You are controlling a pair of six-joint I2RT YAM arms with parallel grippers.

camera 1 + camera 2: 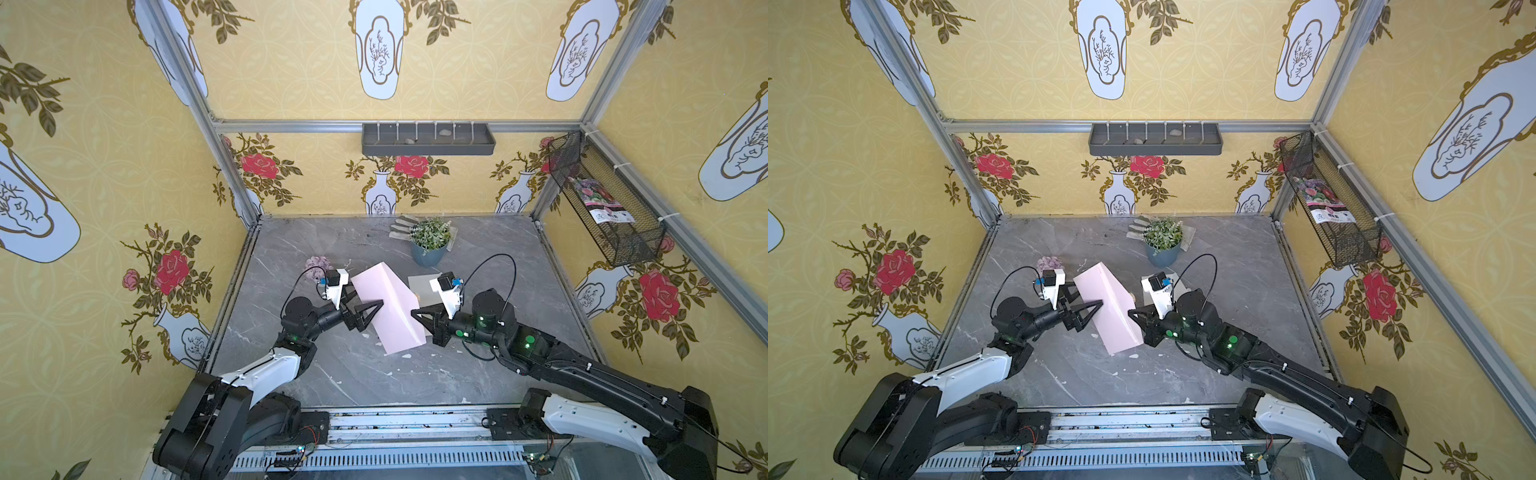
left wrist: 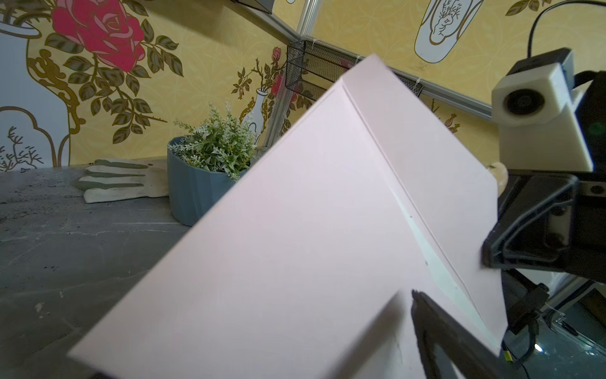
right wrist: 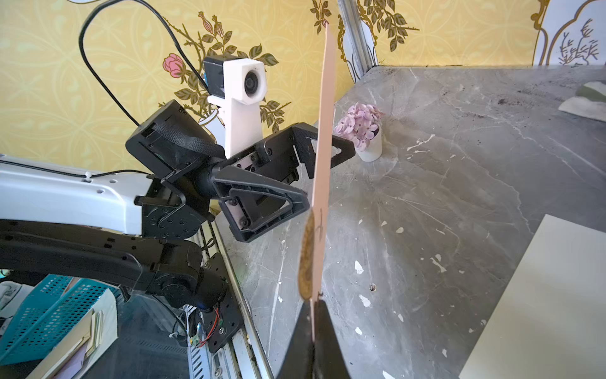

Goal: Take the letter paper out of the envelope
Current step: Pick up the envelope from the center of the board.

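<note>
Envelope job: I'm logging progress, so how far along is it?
Done: the pink envelope is held up, flap open. A pale sheet lies flat on the table. In hand: the right gripper is shut on the envelope's edge; the left gripper is open, jaws astride the opposite edge. Left: drawing out the letter, whose pale edge shows in the envelope's mouth.

The near half of the bench (image 1: 353,374) is bare and gives free passage along its near edge, and the far corners are bare too. In the middle the pink envelope (image 1: 386,307), held up tilted, blocks the way across. A flat sheet (image 1: 419,286) lies beside it on the right. Near the far edge stand a potted plant (image 1: 430,245) and a glove (image 1: 401,228). A small lilac flower pot (image 1: 318,266) stands left of the middle.
</note>
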